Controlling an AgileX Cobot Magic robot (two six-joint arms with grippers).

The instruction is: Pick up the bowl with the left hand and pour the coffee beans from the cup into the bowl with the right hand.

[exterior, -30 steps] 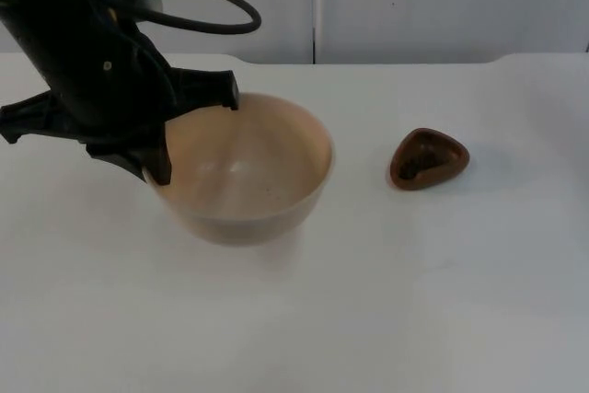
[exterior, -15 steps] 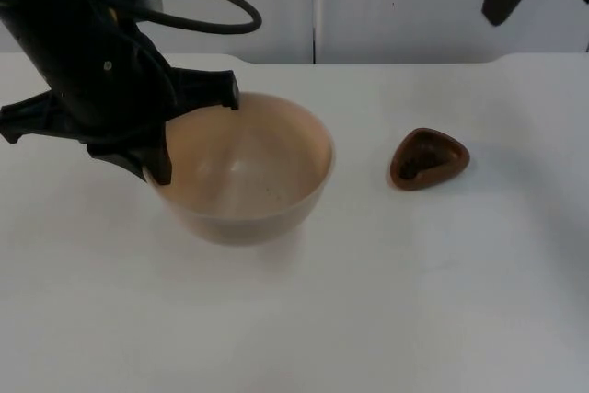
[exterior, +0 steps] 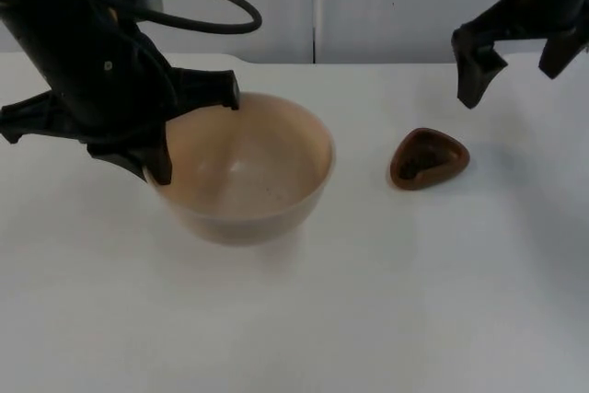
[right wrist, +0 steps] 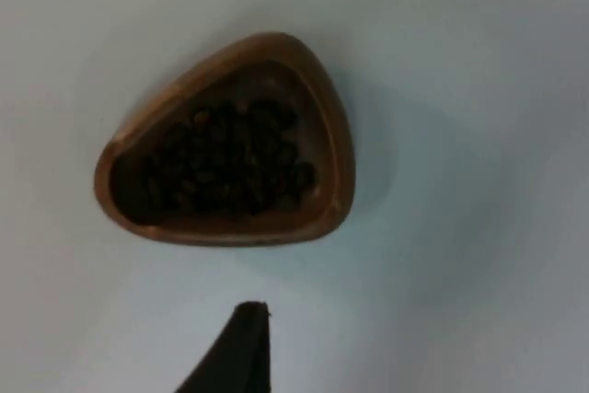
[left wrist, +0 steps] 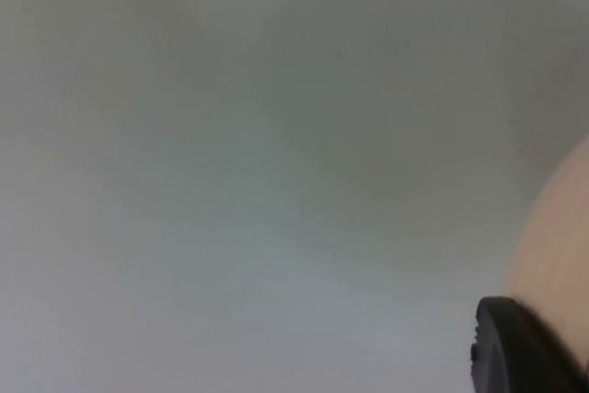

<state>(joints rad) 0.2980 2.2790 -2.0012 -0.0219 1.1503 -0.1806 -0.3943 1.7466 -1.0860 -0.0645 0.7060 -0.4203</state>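
1. Since half a second ago my right claw [exterior: 513, 69] has dropped from the partition wall's height to hang above and behind the brown, rounded-triangle cup [exterior: 429, 158]. Bowl, cup and left arm have not shifted.

2. Right claw: fingers apart, one black fingertip [right wrist: 241, 349] showing just short of the cup's rim in the right wrist view. Not touching the cup yet.

3. Cup stands upright on the white worktop [exterior: 368, 319], well apart from the bowl, to its right in the top view. The wrist view shows a heap of dark coffee beans [right wrist: 230, 158] filling its floor.

4. Left claw [exterior: 196, 135] is clamped on the near-left rim of the wide, pale beige bowl [exterior: 244, 167]; one finger lies outside the wall, the other over the lip. In the left wrist view the bowl's wall sits against the fingertip [left wrist: 520, 347]. I cannot tell whether the bowl is lifted or resting.

5. Risks, my judgement: the cup is low with sloped sides, so a claw closing off-centre could skate it along the worktop or tip it and scatter beans. The bowl is held by one rim edge only; it may sag or twist in the grip when the pour comes.

6. No brand, label or writing readable anywhere.
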